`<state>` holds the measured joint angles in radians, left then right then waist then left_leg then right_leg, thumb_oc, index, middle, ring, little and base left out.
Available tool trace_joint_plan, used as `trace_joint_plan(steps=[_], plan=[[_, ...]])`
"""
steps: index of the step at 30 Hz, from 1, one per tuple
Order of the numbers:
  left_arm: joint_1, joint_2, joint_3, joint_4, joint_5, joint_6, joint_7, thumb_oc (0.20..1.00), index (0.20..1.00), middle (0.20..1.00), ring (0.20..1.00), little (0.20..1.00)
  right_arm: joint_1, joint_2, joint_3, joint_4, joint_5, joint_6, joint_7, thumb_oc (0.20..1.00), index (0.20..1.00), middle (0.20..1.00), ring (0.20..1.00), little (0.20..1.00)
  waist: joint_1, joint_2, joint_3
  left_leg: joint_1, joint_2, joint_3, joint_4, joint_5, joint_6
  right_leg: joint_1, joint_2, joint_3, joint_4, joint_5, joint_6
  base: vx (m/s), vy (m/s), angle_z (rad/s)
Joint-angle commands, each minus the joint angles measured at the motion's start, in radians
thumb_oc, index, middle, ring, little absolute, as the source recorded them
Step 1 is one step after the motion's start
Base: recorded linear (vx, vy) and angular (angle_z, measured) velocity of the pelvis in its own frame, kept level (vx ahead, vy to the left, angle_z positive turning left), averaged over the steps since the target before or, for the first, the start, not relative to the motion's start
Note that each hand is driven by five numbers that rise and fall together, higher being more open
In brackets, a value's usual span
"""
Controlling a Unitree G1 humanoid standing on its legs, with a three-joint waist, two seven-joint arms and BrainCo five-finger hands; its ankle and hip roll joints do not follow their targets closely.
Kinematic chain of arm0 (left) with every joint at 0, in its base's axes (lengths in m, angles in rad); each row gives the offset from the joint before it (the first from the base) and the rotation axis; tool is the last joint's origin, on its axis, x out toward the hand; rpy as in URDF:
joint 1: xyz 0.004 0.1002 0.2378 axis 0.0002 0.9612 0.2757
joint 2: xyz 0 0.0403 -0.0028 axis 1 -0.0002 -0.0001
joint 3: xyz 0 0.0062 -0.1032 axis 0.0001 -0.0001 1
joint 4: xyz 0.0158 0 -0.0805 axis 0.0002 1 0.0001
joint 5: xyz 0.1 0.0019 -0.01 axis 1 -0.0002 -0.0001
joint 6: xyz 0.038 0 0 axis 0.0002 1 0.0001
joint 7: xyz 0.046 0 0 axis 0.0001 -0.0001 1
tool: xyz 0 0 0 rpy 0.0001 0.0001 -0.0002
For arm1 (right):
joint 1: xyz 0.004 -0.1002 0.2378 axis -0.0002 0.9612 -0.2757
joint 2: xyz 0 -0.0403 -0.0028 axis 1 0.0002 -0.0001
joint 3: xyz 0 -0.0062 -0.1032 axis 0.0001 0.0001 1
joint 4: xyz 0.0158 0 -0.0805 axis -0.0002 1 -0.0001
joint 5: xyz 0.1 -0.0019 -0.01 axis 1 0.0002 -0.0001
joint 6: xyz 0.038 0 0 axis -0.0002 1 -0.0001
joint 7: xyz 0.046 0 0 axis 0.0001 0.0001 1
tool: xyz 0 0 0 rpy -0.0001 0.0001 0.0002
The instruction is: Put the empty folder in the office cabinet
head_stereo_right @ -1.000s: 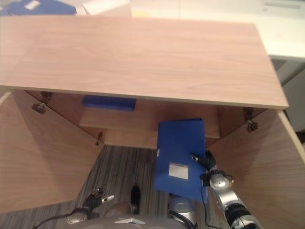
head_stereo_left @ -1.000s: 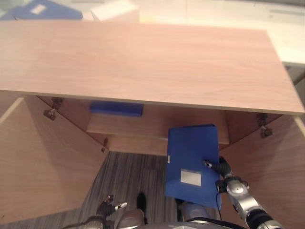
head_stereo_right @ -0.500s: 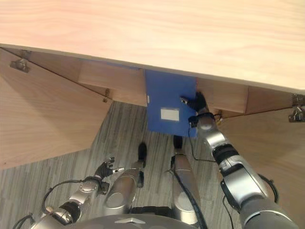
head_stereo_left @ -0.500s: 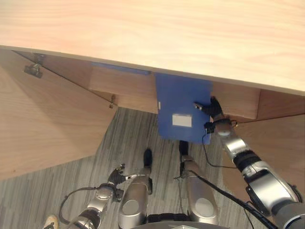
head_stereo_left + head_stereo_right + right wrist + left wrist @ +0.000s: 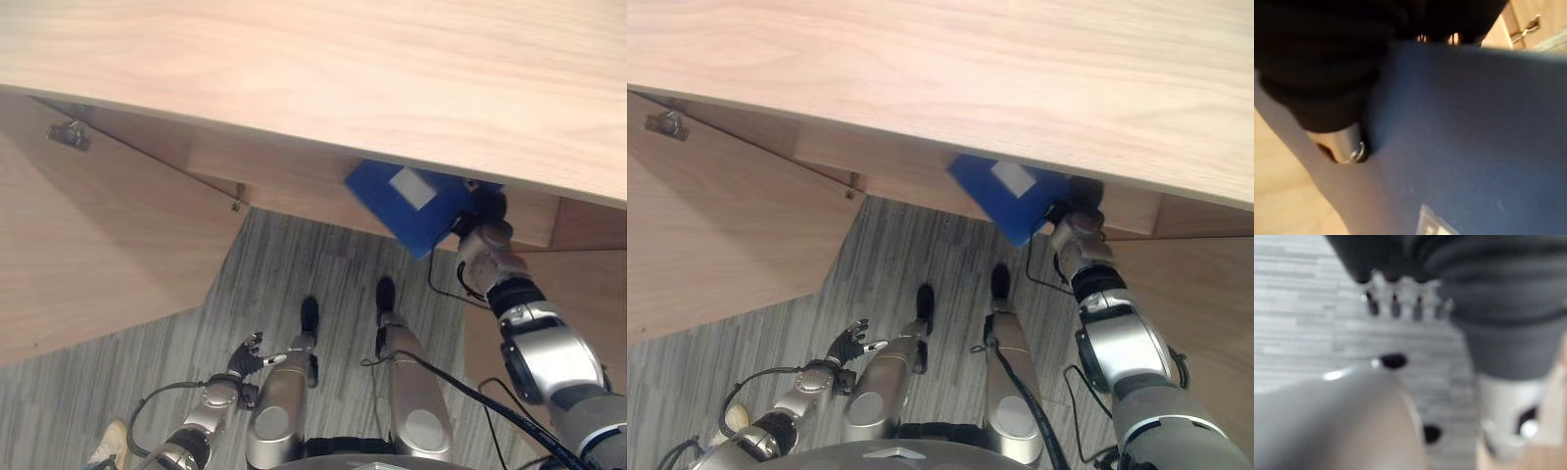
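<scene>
My right hand (image 5: pixel 482 245) holds the blue folder (image 5: pixel 416 204) at the open front of the office cabinet (image 5: pixel 323 73), with the folder's far part already under the front edge of the cabinet's top panel. The folder is tilted, one corner hanging down toward the striped floor (image 5: pixel 294 264) and a pale label (image 5: pixel 411 186) facing up. In the right wrist view my thumb (image 5: pixel 1344 147) presses flat on the blue cover (image 5: pixel 1474 142); the fingers go behind the folder, so the hand appears clamped on its edge, thumb on one face and fingers on the other.

The folder is a flat, rigid board binder with a smooth matte cover. Being empty, it should be light and should keep its shape when carried by one edge, though the smooth cover may slip if the pinch loosens. I judge the best hold to be at the edge near the spine, where the board is stiffest.

My left hand (image 5: pixel 245 354) hangs low over the floor, fingers loosely spread and empty. The cabinet's left door (image 5: pixel 88 245) stands swung open.
</scene>
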<state>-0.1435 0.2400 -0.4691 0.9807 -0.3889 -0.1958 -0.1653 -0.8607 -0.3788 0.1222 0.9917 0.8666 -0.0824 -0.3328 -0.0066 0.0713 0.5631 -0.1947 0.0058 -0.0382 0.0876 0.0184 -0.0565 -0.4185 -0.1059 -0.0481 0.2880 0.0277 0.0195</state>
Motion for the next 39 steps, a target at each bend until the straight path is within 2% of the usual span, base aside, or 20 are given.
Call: trace_joint_plan(steps=[1, 5, 6, 7, 8, 9, 14, 15, 17, 18, 19, 26, 29, 34, 35, 39], plan=[[0.079, -0.018, -0.051, -0.020, -0.034, -0.003, 0.020, 1.000, 1.000, 1.000, 1.000, 1.000, -0.068, -0.035, -0.041, 0.008, 0.153, -0.099, -0.098, 0.200, 0.200, 0.200, 0.200, 0.200, 0.024, 0.008, -0.043, 0.083, 0.001, 0.003, 0.080, -0.226, 0.060, -0.111, -0.007, 0.006, -0.016, 0.033, 0.041, -0.01, -0.033, 0.03], [0.086, -0.017, -0.070, -0.032, -0.036, -0.002, 0.028, 1.000, 1.000, 1.000, 1.000, 1.000, -0.131, -0.049, -0.068, 0.032, 0.226, -0.162, -0.171, 0.200, 0.200, 0.200, 0.200, 0.200, 0.038, 0.019, -0.043, 0.062, 0.000, -0.006, 0.081, -0.218, 0.056, -0.124, -0.011, -0.002, -0.010, 0.029, 0.037, -0.01, -0.038, 0.05], [0.094, -0.015, -0.080, -0.034, -0.035, -0.004, 0.029, 1.000, 1.000, 1.000, 1.000, 1.000, -0.152, -0.053, -0.080, 0.038, 0.302, -0.182, -0.209, 0.200, 0.200, 0.200, 0.200, 0.200, 0.045, 0.026, -0.043, 0.056, 0.003, -0.009, 0.088, -0.222, 0.055, -0.122, -0.010, -0.006, -0.002, 0.017, 0.035, 0.00, -0.040, 0.11], [0.098, -0.013, -0.087, -0.038, -0.038, -0.007, 0.028, 1.000, 1.000, 1.000, 1.000, 1.000, -0.171, -0.058, -0.087, 0.044, 0.363, -0.241, -0.260, 0.200, 0.200, 0.200, 0.200, 0.200, 0.049, 0.028, -0.043, 0.047, 0.003, -0.010, 0.091, -0.218, 0.053, -0.123, -0.009, -0.007, 0.000, 0.014, 0.033, 0.01, -0.048, 0.13], [0.104, -0.014, -0.091, -0.041, -0.040, -0.014, 0.029, 1.000, 1.000, 1.000, 1.000, 1.000, -0.179, -0.061, -0.095, 0.050, 0.404, -0.257, -0.276, 0.200, 0.200, 0.200, 0.200, 0.200, 0.053, 0.030, -0.043, 0.039, 0.003, -0.011, 0.092, -0.215, 0.053, -0.123, -0.009, -0.008, 0.000, 0.012, 0.032, -0.02, -0.043, 0.14], [0.109, -0.014, -0.094, -0.045, -0.039, -0.020, 0.031, 1.000, 1.000, 1.000, 1.000, 1.000, -0.188, -0.068, -0.098, 0.060, 0.459, -0.245, -0.257, 0.200, 0.200, 0.200, 0.200, 0.200, 0.057, 0.031, -0.043, 0.033, 0.002, -0.011, 0.093, -0.212, 0.052, -0.121, -0.008, -0.010, -0.002, 0.010, 0.031, -0.02, -0.028, 0.08], [0.122, -0.003, -0.098, -0.071, -0.061, -0.005, 0.044, 1.000, 1.000, 1.000, 1.000, 1.000, -0.220, -0.058, -0.090, 0.059, 0.460, -0.254, -0.291, 0.200, 0.200, 0.200, 0.200, 0.200, 0.064, 0.031, -0.043, 0.001, -0.001, -0.006, 0.116, -0.209, 0.054, -0.124, -0.010, -0.006, -0.007, 0.010, 0.033, 0.02, -0.062, 0.01], [0.127, 0.001, -0.095, -0.084, -0.068, 0.009, 0.052, 1.000, 1.000, 1.000, 1.000, 1.000, -0.237, -0.052, -0.080, 0.058, 0.483, -0.298, -0.316, 0.200, 0.200, 0.200, 0.200, 0.200, 0.066, 0.031, -0.043, -0.018, 0.000, -0.002, 0.131, -0.210, 0.055, -0.130, -0.009, -0.002, -0.004, 0.006, 0.034, 0.08, -0.088, 0.02], [0.126, 0.002, -0.097, -0.089, -0.080, 0.016, 0.056, 1.000, 1.000, 1.000, 1.000, 1.000, -0.248, -0.051, -0.077, 0.058, 0.532, -0.313, -0.317, 0.200, 0.200, 0.200, 0.200, 0.200, 0.067, 0.032, -0.043, -0.028, 0.000, -0.001, 0.140, -0.211, 0.055, -0.135, -0.009, 0.000, 0.001, 0.003, 0.033, 0.05, -0.058, 0.01], [0.128, 0.001, -0.098, -0.101, -0.093, 0.029, 0.063, 1.000, 1.000, 1.000, 1.000, 1.000, -0.266, -0.059, -0.078, 0.063, 0.559, -0.343, -0.323, 0.200, 0.200, 0.200, 0.200, 0.200, 0.069, 0.034, -0.043, -0.045, 0.002, -0.001, 0.150, -0.211, 0.054, -0.142, -0.009, 0.001, 0.009, -0.005, 0.029, 0.08, -0.054, 0.02], [0.137, 0.001, -0.099, -0.111, -0.108, 0.035, 0.066, 1.000, 1.000, 1.000, 1.000, 1.000, -0.284, -0.073, -0.080, 0.066, 0.520, -0.357, -0.329, 0.200, 0.200, 0.200, 0.200, 0.200, 0.071, 0.039, -0.043, -0.064, 0.002, -0.005, 0.164, -0.209, 0.051, -0.152, -0.008, 0.004, 0.023, -0.016, 0.023, 0.10, -0.063, 0.02], [0.157, 0.028, -0.086, -0.175, -0.158, 0.066, 0.060, 1.000, 1.000, 1.000, 1.000, 1.000, -0.376, -0.138, -0.038, 0.063, 0.537, -0.368, -0.349, 0.200, 0.200, 0.200, 0.200, 0.200, 0.088, 0.062, -0.043, -0.162, 0.002, -0.010, 0.206, -0.184, 0.043, -0.205, -0.003, -0.003, 0.064, -0.048, 0.001, 0.06, -0.064, 0.04], [0.181, 0.043, -0.065, -0.201, -0.183, 0.053, 0.029, 1.000, 1.000, 1.000, 1.000, 1.000, -0.421, -0.193, -0.013, 0.075, 0.453, -0.327, -0.360, 0.200, 0.200, 0.200, 0.200, 0.200, 0.099, 0.083, -0.043, -0.229, 0.001, -0.006, 0.237, -0.158, 0.037, -0.240, -0.002, -0.015, 0.090, -0.072, -0.013, 0.07, -0.040, 0.03], [0.199, 0.064, -0.051, -0.235, -0.241, 0.042, -0.032, 1.000, 1.000, 1.000, 1.000, 1.000, -0.475, -0.225, 0.039, 0.085, 0.384, -0.245, -0.350, 0.200, 0.200, 0.200, 0.200, 0.200, 0.107, 0.108, -0.043, -0.311, -0.009, -0.002, 0.269, -0.126, 0.031, -0.282, 0.003, -0.015, 0.112, -0.090, -0.029, 0.02, 0.002, 0.00], [0.207, 0.065, -0.048, -0.237, -0.237, 0.039, -0.038, 1.000, 1.000, 1.000, 1.000, 1.000, -0.472, -0.229, 0.045, 0.088, 0.385, -0.245, -0.342, 0.200, 0.200, 0.200, 0.200, 0.200, 0.111, 0.113, -0.043, -0.299, -0.009, -0.010, 0.276, -0.147, 0.030, -0.268, 0.008, -0.008, 0.123, -0.120, -0.025, 0.08, 0.009, -0.01], [0.222, 0.073, -0.037, -0.246, -0.260, 0.029, -0.063, 1.000, 1.000, 1.000, 1.000, 1.000, -0.493, -0.241, 0.065, 0.106, 0.358, -0.229, -0.308, 0.200, 0.200, 0.200, 0.200, 0.200, 0.115, 0.120, -0.043, -0.358, -0.016, 0.000, 0.319, -0.148, 0.030, -0.289, 0.011, -0.011, 0.136, -0.134, -0.034, 0.02, -0.001, 0.00]])
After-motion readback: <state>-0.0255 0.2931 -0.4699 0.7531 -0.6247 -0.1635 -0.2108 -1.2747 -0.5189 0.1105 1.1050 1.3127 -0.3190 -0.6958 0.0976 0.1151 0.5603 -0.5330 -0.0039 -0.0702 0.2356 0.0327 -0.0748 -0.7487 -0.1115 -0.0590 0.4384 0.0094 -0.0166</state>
